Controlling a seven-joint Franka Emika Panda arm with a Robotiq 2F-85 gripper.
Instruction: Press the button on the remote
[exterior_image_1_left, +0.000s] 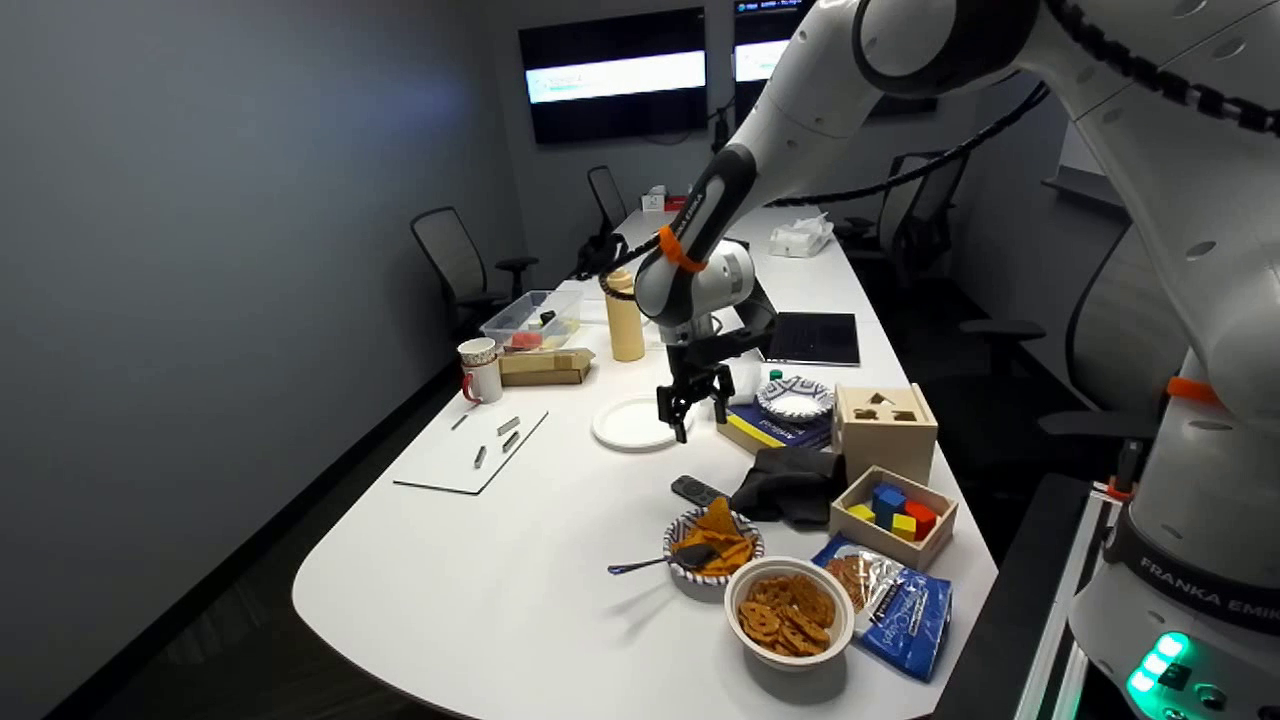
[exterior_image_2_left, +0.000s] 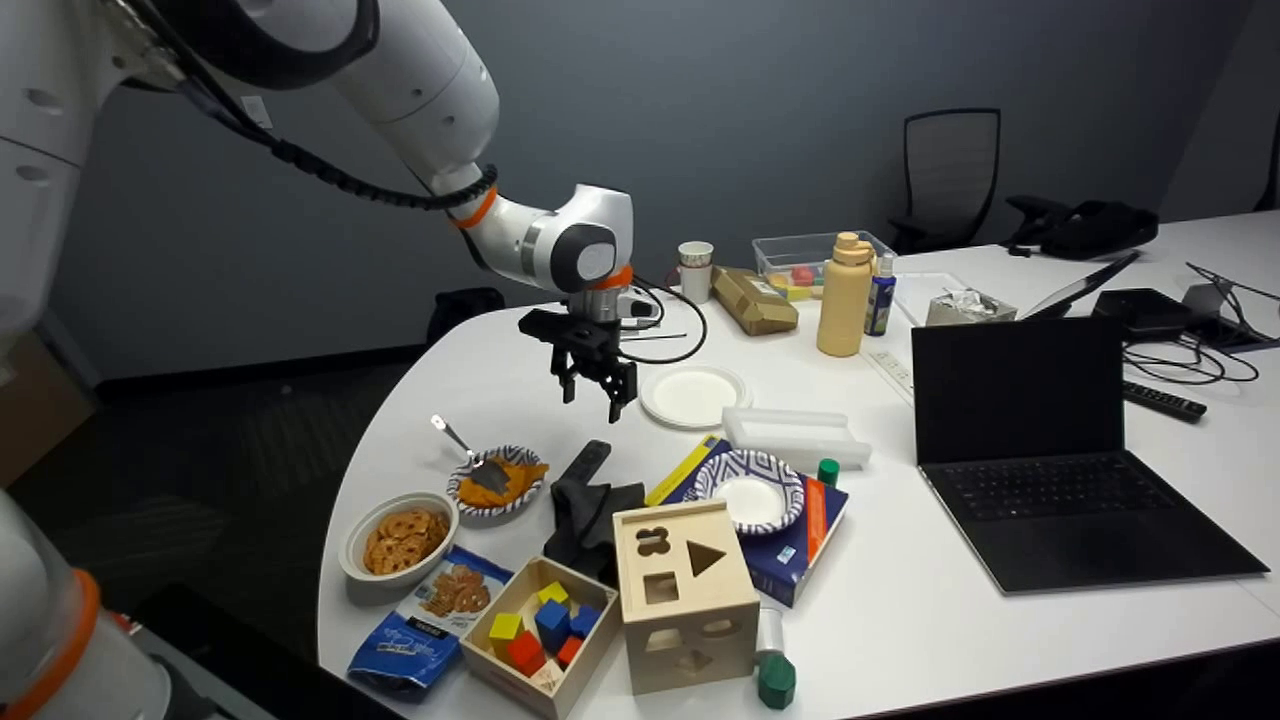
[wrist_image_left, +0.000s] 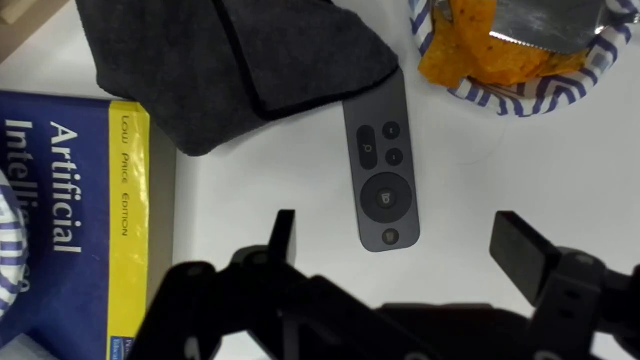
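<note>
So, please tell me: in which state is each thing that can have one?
Jaws: open, holding nothing
Remote: face up, one end under dark cloth
Patterned bowl: holds orange chips, metal utensil on them
White bowl: holds brown snacks
Wooden tray: holds coloured blocks
Laptop: open, screen dark
Book: closed, flat, dish on top
Tan bottle: upright, capped
Snack bag: lying down; whether opened, cannot tell
Wall screens: lit

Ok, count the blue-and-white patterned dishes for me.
2 visible: one dish holding orange chips, near the remote; another dish on the blue book. More could be hidden.
</note>
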